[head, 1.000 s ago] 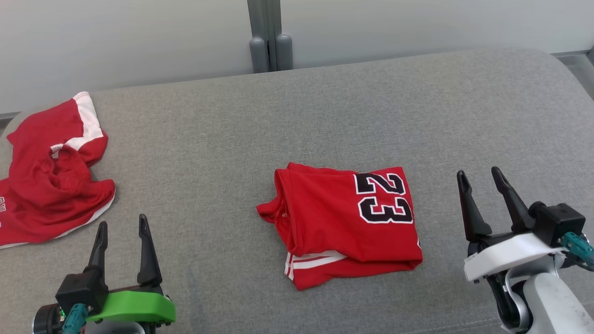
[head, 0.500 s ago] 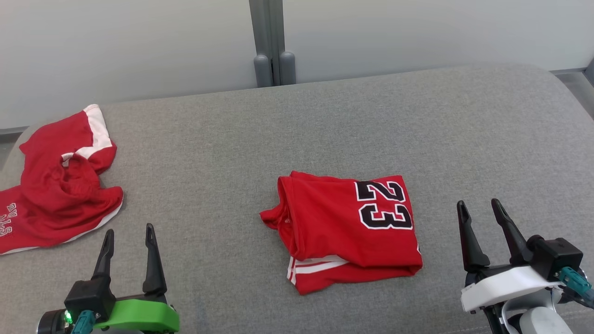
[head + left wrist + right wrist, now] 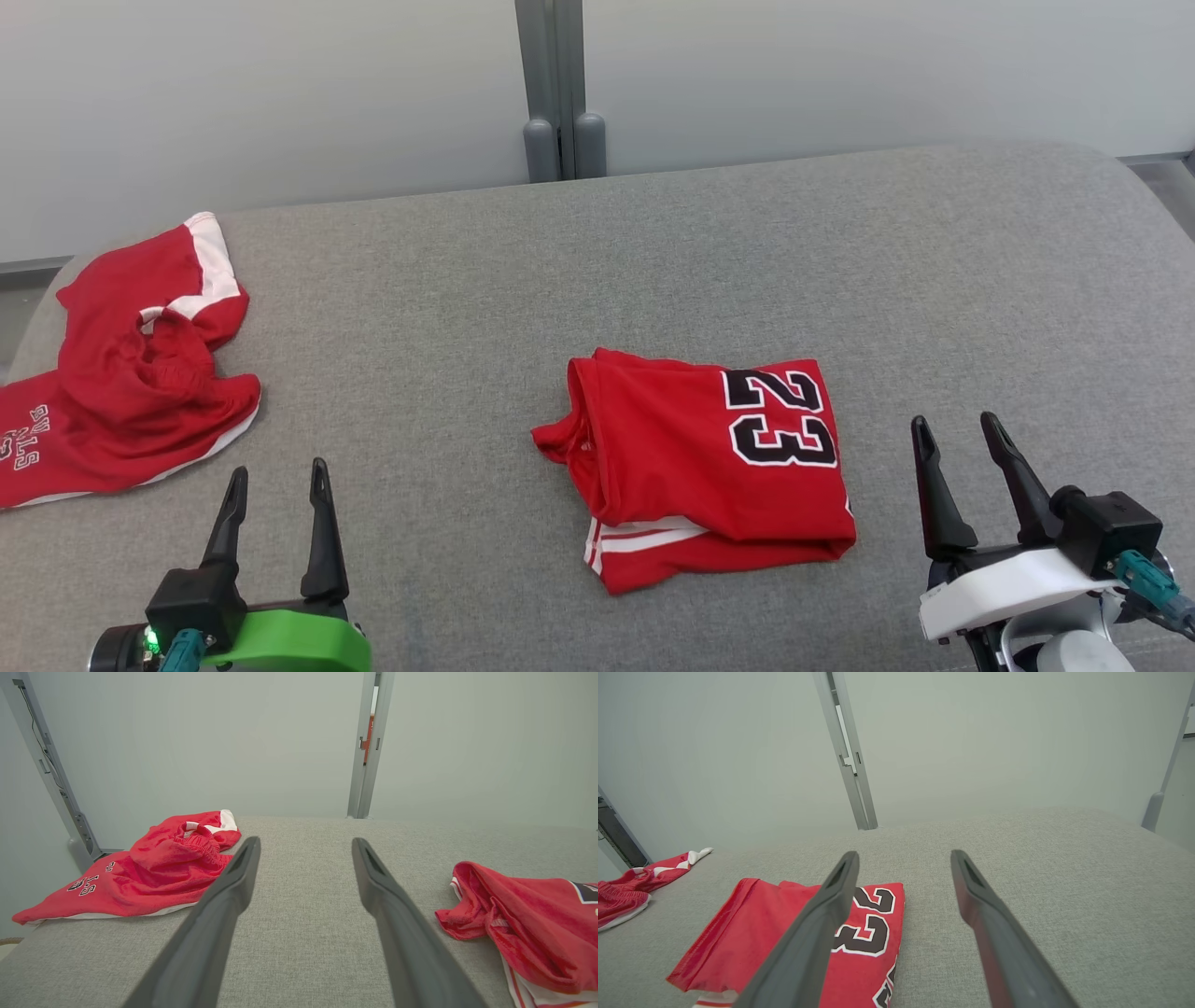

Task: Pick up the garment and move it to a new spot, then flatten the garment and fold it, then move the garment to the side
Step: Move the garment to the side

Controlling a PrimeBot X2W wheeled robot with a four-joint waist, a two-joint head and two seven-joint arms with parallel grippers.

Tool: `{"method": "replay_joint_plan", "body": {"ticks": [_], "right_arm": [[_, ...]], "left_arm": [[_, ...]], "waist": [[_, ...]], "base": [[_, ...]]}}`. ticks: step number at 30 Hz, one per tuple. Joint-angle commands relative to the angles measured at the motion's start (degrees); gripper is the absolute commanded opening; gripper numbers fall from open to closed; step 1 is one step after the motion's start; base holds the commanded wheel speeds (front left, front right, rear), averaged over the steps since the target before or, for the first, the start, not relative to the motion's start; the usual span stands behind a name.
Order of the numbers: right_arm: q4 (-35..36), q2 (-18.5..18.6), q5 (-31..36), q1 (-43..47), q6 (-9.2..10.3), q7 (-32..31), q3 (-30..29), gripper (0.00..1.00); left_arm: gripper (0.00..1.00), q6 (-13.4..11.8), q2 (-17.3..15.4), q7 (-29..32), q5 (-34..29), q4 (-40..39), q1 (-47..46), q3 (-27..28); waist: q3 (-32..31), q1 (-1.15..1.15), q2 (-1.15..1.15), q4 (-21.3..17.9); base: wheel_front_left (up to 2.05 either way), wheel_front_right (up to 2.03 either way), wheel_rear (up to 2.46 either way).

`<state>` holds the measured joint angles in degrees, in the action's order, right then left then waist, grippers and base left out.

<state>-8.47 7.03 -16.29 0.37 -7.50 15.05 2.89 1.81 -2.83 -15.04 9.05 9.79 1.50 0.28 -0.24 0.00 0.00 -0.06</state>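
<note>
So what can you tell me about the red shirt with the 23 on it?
The red jersey is smooth sports cloth with a black, white-edged 23 and white stripes peeking out at its near edge. It is folded into a rough rectangle, a little bunched on its left side, lying flat in the middle of the grey cushion, which is all that touches it.

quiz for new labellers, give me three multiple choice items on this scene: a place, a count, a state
1. Where is the folded jersey? A) between the left pincer and the right pincer B) on the floor C) far left
2. Red garments on the grey cushion? A) one B) two C) three
3. The right pincer is: A) shut on the jersey B) open, empty C) shut, empty
1 A, a pincer shows either side of it. 2 B, jersey plus a crumpled garment at left. 3 B, fingers apart, nothing between.
</note>
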Motion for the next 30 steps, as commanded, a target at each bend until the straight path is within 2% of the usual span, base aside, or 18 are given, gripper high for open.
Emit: {"method": "replay_joint_plan", "body": {"ticks": [1,30], "right_arm": [[0.35,0.11,0.52,0.46,0.04,0.17,0.08,1.00],[-0.24,0.00,1.04,0.42,0.04,0.17,-0.02,1.00]], "left_arm": [[1.00,0.06,-0.13,-0.17,-0.27,-0.02,0.47,0.07],[1.00,-0.17,-0.13,-0.17,-0.67,-0.34,0.73,0.50]], "waist": [[-0.01,0.00,0.00,0.02],[0.15,0.00,0.00,0.38]], "base": [[0.00,0.00,0.00],[0.00,0.00,0.00]]}}
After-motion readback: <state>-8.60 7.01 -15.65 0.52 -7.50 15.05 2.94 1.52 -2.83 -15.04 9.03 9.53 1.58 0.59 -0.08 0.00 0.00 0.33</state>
